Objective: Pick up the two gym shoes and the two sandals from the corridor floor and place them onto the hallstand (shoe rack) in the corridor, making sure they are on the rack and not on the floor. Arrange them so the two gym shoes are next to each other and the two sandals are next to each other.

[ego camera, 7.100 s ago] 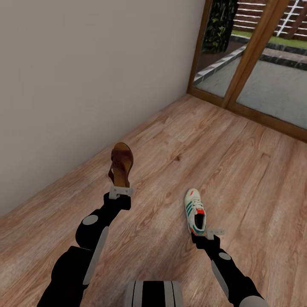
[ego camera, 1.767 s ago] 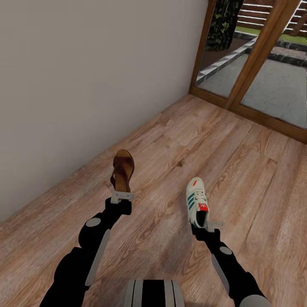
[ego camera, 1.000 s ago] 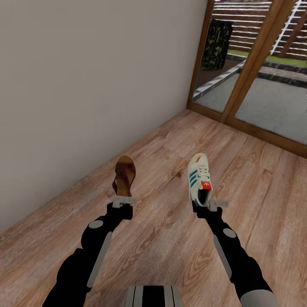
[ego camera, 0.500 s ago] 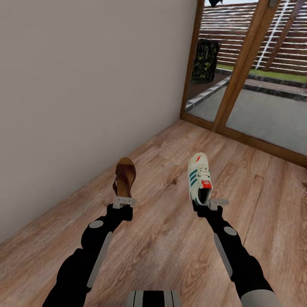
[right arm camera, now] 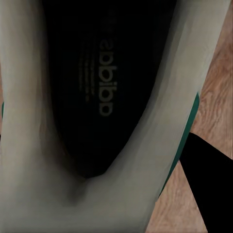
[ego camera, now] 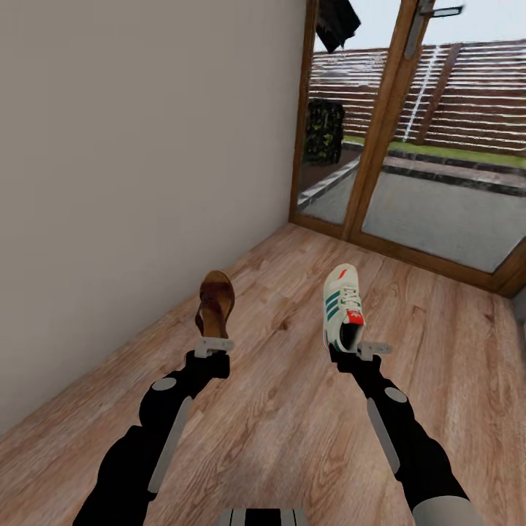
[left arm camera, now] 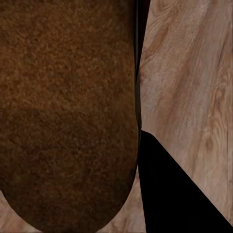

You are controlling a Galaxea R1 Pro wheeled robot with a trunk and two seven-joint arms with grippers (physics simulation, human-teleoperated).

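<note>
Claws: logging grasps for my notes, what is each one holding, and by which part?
Left claw holds a brown sandal by its heel end; right claw holds a gym shoe at its heel.

The head view looks forward and down over both arms; each wrist view sits pressed close against its held shoe, sharing the corridor floor.

A plain beige wall meets wood-plank flooring; a wood-framed glass door (fence and paving beyond) stands ahead.

Beige wall left; wood-framed glass door ahead, fence outside.
</note>
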